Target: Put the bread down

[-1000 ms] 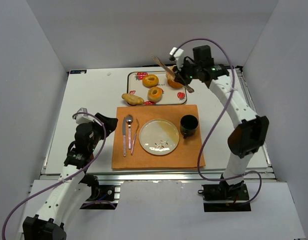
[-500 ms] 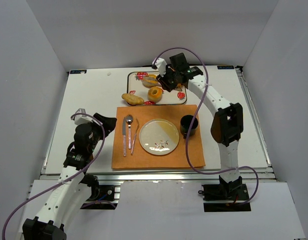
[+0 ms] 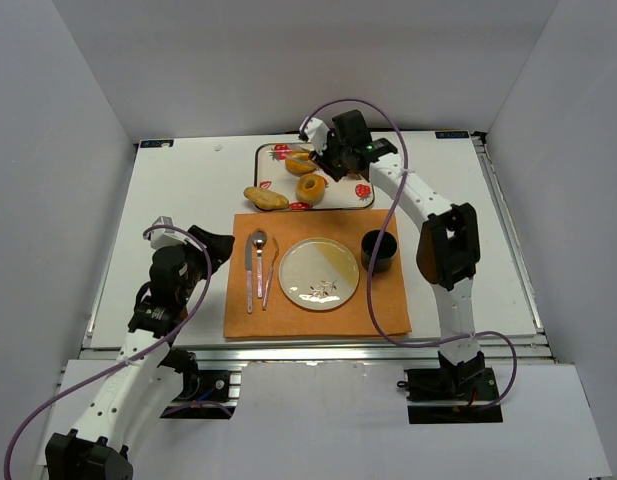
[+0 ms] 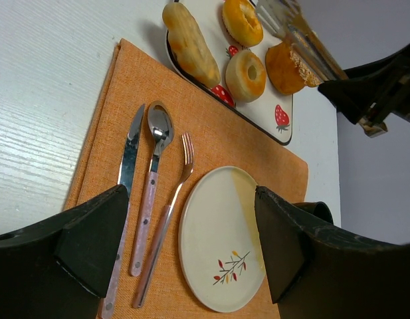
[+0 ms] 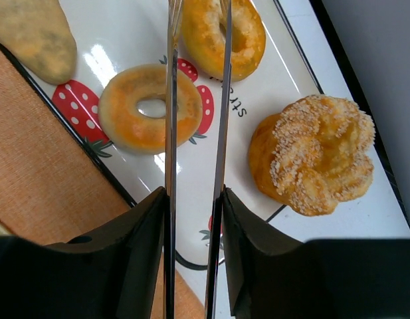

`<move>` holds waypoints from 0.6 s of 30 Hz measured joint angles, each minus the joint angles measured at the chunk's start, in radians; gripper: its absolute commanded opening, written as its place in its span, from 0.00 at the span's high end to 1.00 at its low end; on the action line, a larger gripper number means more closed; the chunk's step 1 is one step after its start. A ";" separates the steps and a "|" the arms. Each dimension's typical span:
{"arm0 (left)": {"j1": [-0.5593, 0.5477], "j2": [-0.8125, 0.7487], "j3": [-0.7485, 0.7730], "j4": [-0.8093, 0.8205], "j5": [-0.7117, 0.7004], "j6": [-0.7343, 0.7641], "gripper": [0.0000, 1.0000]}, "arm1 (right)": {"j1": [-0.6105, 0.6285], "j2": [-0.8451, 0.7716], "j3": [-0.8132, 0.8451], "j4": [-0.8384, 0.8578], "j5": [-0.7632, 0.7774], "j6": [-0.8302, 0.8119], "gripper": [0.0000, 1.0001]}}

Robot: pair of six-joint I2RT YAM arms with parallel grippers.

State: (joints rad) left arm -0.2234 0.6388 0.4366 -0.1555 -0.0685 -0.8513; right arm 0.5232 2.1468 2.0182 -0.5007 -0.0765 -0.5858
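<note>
While the right fingers (image 5: 125,266) clamp the tongs (image 5: 171,133), blades reaching over the far bread ring (image 5: 251,40), the left fingers (image 4: 92,246) gape well away.

Right claw (image 3: 333,152) swung left, tongs (image 5: 171,133) over bread (image 5: 248,40).

A coarse, matt weave is being shown by the orange rectangular cloth placemat (image 4: 238,153). Light is being reflected sharply by the white glossy tray with strawberry prints (image 5: 102,63), whose surface is being seen as hard and smooth. The small golden-orange ring of bread (image 5: 199,36) is being seen as smooth with a faint sheen. A rough, grainy crust is being shown by the large orange twisted bun (image 5: 317,166). The thin bright metal tongs (image 5: 171,133) are being seen as polished. A shiny glaze is being shown by the cream round ceramic plate (image 4: 218,212). Matt black plastic is being shown by the fingers (image 4: 92,242) of the left gripper (image 4: 191,196).
</note>
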 measured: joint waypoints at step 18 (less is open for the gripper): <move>0.000 0.001 0.000 0.019 0.000 -0.007 0.14 | 0.035 0.076 0.008 0.025 0.116 -0.077 0.56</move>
State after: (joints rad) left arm -0.2234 0.6399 0.4362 -0.1360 -0.0681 -0.8581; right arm 0.5587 2.2227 2.0258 -0.4755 0.0391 -0.6632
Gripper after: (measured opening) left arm 0.857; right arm 0.445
